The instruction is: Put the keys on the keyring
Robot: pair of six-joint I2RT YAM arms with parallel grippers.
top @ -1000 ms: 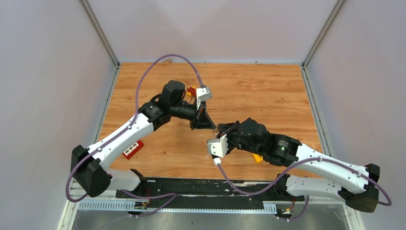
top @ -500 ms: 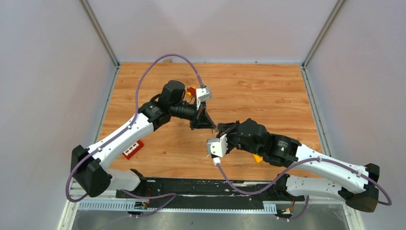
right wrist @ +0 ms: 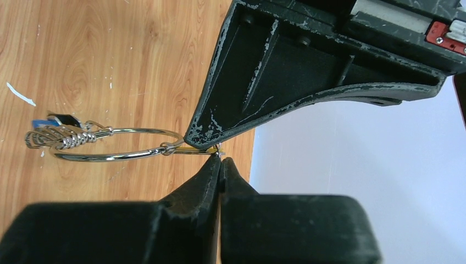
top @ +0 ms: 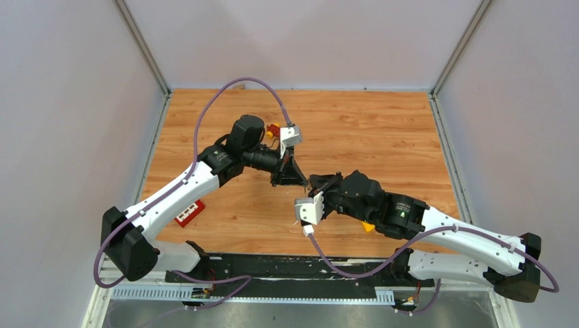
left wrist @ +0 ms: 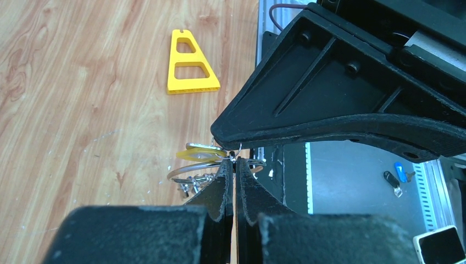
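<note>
The ring (right wrist: 104,157) hangs well above the table (top: 382,130), at the middle of the top view where the two arms meet. In the right wrist view it runs left from the fingertips, and a bunch of keys (right wrist: 55,136) hangs from its left end, a blue tag and a black head among them. The left gripper (left wrist: 234,165) is pressed together on the ring's wire, seemingly to hold it steady off the wood. The right gripper (right wrist: 220,163) is pressed together too, its tips on the end of the yellow key (left wrist: 199,154), which lies edge-on against the ring, probably to be worked onto the wire. Whether that key is threaded yet cannot be told. A triangle (left wrist: 190,63) lies apart, upper left in the left wrist view.
</note>
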